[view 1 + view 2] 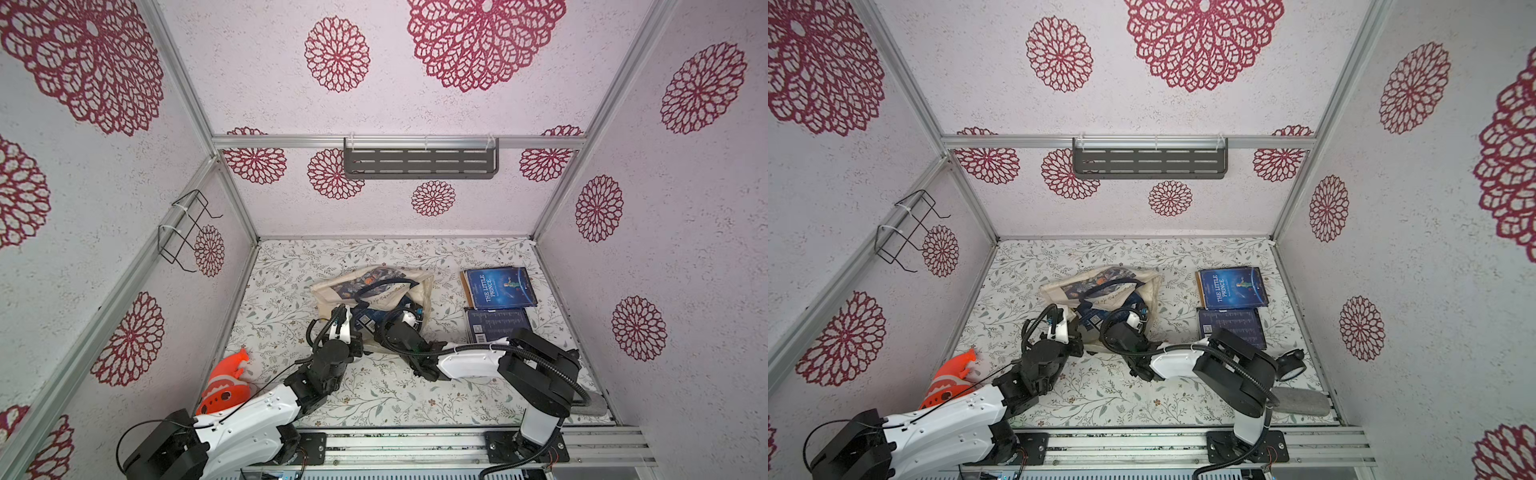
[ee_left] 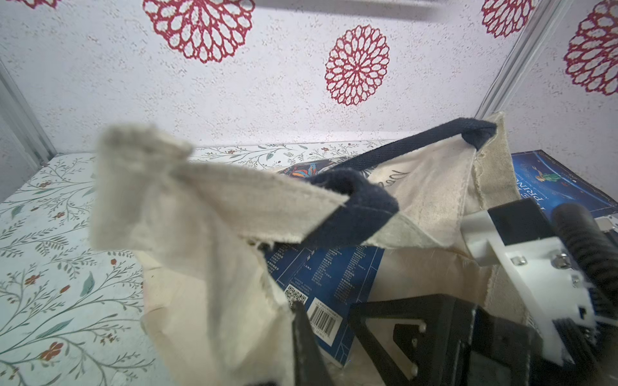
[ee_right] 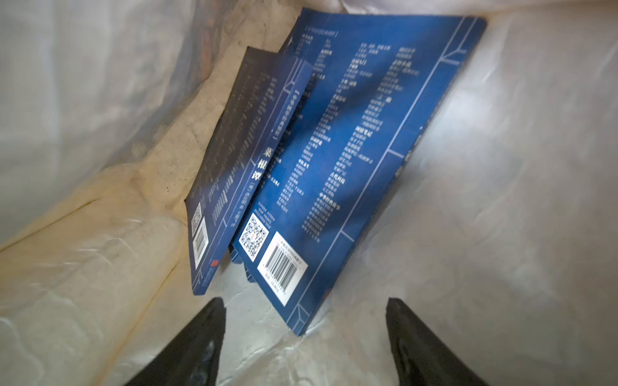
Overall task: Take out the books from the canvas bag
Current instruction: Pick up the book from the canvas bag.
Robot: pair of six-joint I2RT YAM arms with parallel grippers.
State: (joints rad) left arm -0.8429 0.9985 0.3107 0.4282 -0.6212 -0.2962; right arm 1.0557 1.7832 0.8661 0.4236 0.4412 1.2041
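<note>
The right gripper (image 3: pixel 304 302), fingers spread apart, reaches inside the canvas bag (image 1: pixel 422 291). Its wrist view shows two dark blue books (image 3: pixel 368 150) leaning there, just ahead of the tips. The left gripper (image 1: pixel 345 312) is clamped on the bag's rim, holding it raised. In both top views two more books (image 1: pixel 498 287) lie on the table (image 1: pixel 374 395), right of the bag.
</note>
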